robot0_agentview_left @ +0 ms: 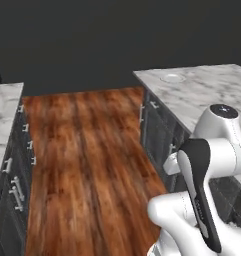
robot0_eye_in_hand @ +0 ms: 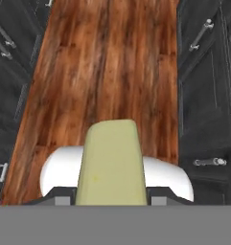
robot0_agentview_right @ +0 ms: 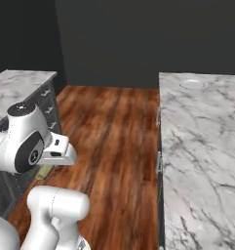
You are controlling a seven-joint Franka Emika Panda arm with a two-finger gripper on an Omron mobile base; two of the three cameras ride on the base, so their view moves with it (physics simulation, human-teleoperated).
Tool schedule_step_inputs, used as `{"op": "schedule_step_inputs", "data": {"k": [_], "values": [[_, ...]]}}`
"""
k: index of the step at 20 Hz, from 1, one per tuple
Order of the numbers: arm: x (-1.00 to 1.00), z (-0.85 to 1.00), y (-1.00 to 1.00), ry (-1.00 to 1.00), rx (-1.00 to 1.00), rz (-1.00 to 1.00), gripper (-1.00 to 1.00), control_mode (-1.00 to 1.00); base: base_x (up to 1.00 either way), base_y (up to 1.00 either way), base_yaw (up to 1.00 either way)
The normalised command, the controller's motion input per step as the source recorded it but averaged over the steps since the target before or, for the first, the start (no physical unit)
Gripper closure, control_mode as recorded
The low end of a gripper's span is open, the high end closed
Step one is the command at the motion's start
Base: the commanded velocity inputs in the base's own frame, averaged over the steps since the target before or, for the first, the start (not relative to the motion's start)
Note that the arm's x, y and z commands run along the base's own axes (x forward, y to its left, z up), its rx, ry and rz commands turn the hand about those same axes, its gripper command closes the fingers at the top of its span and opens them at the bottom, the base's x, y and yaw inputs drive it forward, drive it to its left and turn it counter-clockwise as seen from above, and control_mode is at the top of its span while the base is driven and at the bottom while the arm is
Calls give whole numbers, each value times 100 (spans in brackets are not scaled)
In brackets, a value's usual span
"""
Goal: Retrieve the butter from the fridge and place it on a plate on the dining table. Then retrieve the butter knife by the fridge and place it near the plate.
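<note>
In the hand view my gripper (robot0_eye_in_hand: 112, 200) is shut on the butter (robot0_eye_in_hand: 112, 162), a yellowish-green stick that points away over the wooden floor. In the right base view a bit of the butter (robot0_agentview_right: 44, 171) peeks out below the white hand, low over the floor by the left cabinets. The plate (robot0_agentview_left: 172, 77) (robot0_agentview_right: 193, 84) lies at the far end of the dining table (robot0_agentview_left: 212, 95) (robot0_agentview_right: 202, 161), well ahead and to the right of the hand. The fridge and the butter knife are out of view.
A wooden floor aisle (robot0_agentview_left: 87, 160) runs between the dining table's dark base (robot0_agentview_left: 159, 135) and a smaller marble counter (robot0_agentview_left: 2, 110) (robot0_agentview_right: 16, 88) with dark handled drawers on the left. A dark wall closes the far end.
</note>
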Motion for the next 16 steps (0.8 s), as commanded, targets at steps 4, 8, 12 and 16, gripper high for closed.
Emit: {"op": "schedule_step_inputs", "data": {"k": [4,8,12,16], "values": [[0,0,0,0,0,0,100,100,100,74,-34],[0,0,0,0,0,0,100,100,100,87,-42],[0,0,0,0,0,0,100,100,100,81,-43],[0,0,0,0,0,0,100,100,100,41,-43]]}}
